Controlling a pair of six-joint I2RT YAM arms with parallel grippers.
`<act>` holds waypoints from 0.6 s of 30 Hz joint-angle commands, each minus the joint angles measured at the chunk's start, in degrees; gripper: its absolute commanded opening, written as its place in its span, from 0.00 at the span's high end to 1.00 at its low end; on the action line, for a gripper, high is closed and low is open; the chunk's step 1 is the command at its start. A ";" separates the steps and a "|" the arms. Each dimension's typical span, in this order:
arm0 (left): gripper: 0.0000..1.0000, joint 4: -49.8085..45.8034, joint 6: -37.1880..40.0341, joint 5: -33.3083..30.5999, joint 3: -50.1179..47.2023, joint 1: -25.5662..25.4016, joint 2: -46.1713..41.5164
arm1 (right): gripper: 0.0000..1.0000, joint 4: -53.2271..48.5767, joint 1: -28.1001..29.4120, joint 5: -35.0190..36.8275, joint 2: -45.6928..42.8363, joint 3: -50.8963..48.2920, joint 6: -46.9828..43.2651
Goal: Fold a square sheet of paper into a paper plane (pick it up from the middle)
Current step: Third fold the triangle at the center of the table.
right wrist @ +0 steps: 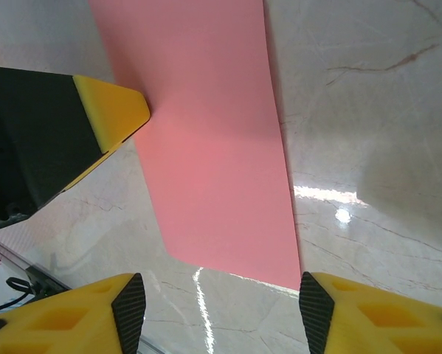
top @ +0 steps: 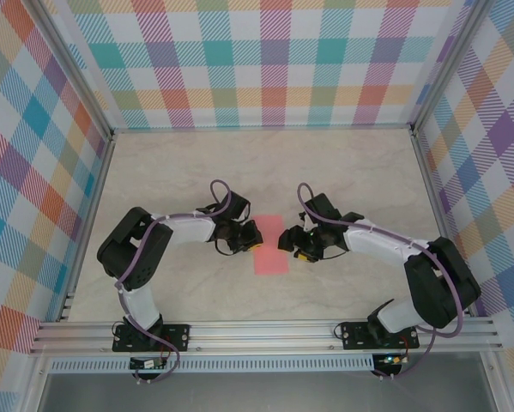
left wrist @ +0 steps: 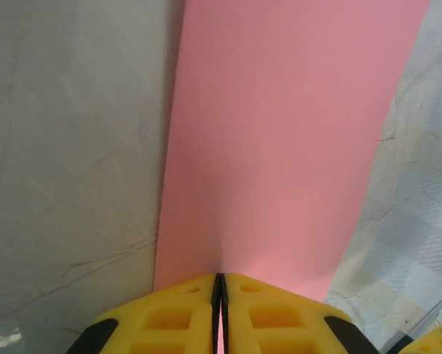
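Observation:
The square sheet of paper (top: 271,249) lies salmon-pink near the middle of the table and looks like a narrow upright rectangle from above. My left gripper (top: 255,233) is at its left edge. In the left wrist view the yellow jaws (left wrist: 221,279) are pressed together, with the paper (left wrist: 280,147) running into the slit between them. My right gripper (top: 284,239) hovers at the sheet's right side. It stands open (right wrist: 221,302), with the near edge of the paper (right wrist: 213,147) just ahead of its fingers. The left gripper's fingertip (right wrist: 116,110) rests on the sheet's left side.
The marble-look tabletop (top: 342,172) stretches behind the paper. Checked cloth walls (top: 265,60) enclose it on three sides. An aluminium rail (top: 265,335) with both arm bases runs along the near edge.

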 commanded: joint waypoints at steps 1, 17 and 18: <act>0.90 -4.62 1.48 -2.92 0.89 -0.23 2.42 | 0.44 1.66 -0.29 -1.80 1.39 -0.93 2.16; 0.92 -8.98 0.94 -6.35 1.42 -0.33 3.59 | 0.55 0.60 -0.07 -5.11 8.63 -0.41 -2.12; 0.92 -9.04 0.84 -6.35 1.34 -0.33 3.59 | 0.57 0.81 0.00 -5.37 9.08 -0.41 -2.39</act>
